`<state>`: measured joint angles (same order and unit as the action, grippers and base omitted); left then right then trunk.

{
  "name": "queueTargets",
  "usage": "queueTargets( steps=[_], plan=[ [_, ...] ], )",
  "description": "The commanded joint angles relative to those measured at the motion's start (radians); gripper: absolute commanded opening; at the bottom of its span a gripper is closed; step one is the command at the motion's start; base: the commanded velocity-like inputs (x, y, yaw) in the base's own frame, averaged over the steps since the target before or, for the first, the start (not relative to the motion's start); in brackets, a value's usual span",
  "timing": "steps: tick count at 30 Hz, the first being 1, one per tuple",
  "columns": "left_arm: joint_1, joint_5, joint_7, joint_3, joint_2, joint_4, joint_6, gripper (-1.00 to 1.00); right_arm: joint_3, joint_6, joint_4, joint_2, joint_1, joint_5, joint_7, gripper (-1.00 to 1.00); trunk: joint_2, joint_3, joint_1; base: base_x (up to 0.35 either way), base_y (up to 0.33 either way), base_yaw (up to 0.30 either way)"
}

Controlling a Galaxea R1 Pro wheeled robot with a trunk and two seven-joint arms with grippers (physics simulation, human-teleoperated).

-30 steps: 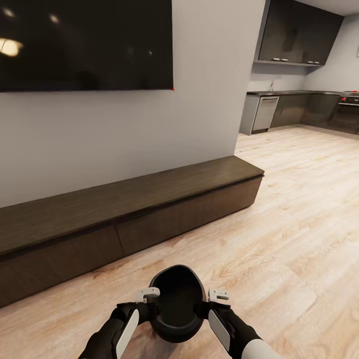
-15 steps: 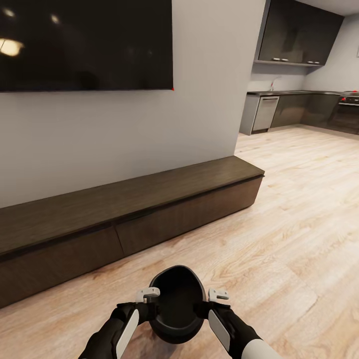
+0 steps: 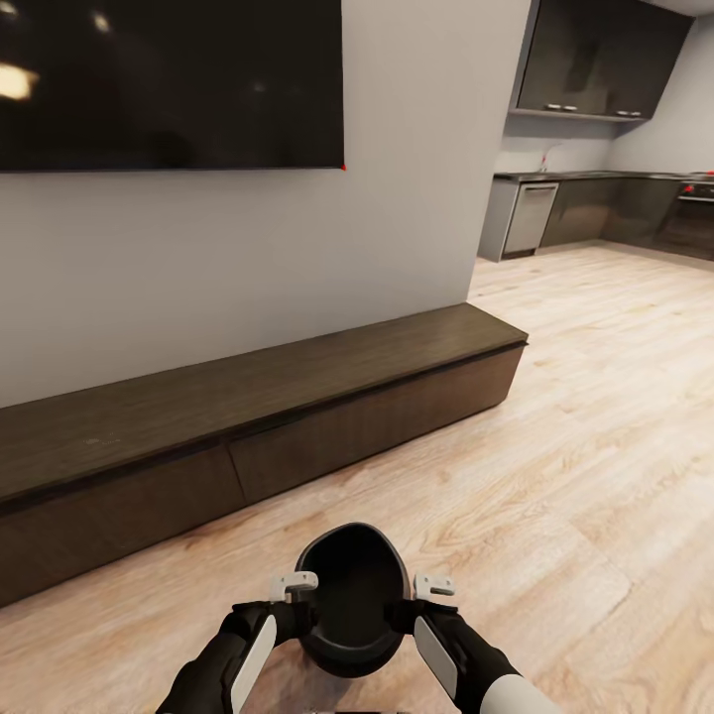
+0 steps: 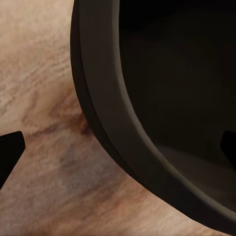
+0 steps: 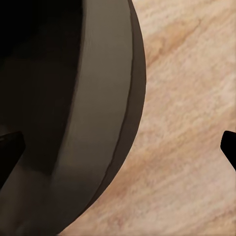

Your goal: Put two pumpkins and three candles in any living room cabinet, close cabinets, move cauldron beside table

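Note:
The black cauldron sits low in front of me over the wooden floor, its mouth facing up. My left gripper is at its left rim and my right gripper at its right rim. In the left wrist view the left gripper is open and straddles the cauldron wall, one fingertip outside and one inside, with gaps on both sides. The right gripper is open astride the cauldron wall in the same way. The long dark brown cabinet runs along the wall ahead, its drawer fronts shut. Pumpkins, candles and table are out of view.
A large black TV hangs above the cabinet. To the right the wall ends and light wooden floor leads to a kitchen with dark grey cabinets and a dishwasher.
The whole head picture has shifted: TV, wall and cabinet sit slightly higher, so the camera moved. The cauldron shows a few pixels higher against the arms, which keep the same pose.

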<state>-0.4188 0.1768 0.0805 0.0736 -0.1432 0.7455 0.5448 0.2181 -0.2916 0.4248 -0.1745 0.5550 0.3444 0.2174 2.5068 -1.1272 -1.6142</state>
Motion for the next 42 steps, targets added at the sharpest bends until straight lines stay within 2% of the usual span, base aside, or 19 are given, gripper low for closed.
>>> queueTargets(
  steps=[1,3,18,22,39,42],
  plan=[
    [0.000,0.010,0.008,0.003,0.000,0.002,0.004,1.00,0.004,-0.004,0.002,0.000,0.000,0.005,0.007,1.00,0.001,-0.005,0.000,0.000,0.000,0.000],
    [0.000,0.010,0.008,0.003,0.000,0.002,0.004,1.00,0.004,-0.004,0.002,0.000,0.000,0.005,0.007,1.00,0.001,-0.013,-0.001,0.000,0.000,0.000],
    [0.000,0.010,0.008,0.003,0.000,0.002,0.004,1.00,0.004,-0.004,0.002,0.000,0.000,0.005,0.007,1.00,0.001,-0.013,-0.001,0.000,0.000,0.000],
    [0.000,0.010,0.008,0.003,0.000,0.002,0.004,1.00,0.004,-0.004,0.002,0.000,0.000,0.005,0.007,1.00,0.002,-0.028,-0.003,0.000,0.000,0.000],
    [-0.001,0.014,0.006,0.002,0.002,-0.001,0.003,1.00,0.004,-0.004,0.002,0.000,0.000,0.004,0.007,1.00,0.002,-0.028,-0.003,0.000,0.000,0.000],
    [-0.001,0.013,0.005,0.000,0.001,-0.024,0.002,1.00,0.004,-0.004,0.002,0.000,0.000,0.005,0.007,1.00,0.002,-0.028,-0.003,0.000,0.000,0.000]
  ],
)
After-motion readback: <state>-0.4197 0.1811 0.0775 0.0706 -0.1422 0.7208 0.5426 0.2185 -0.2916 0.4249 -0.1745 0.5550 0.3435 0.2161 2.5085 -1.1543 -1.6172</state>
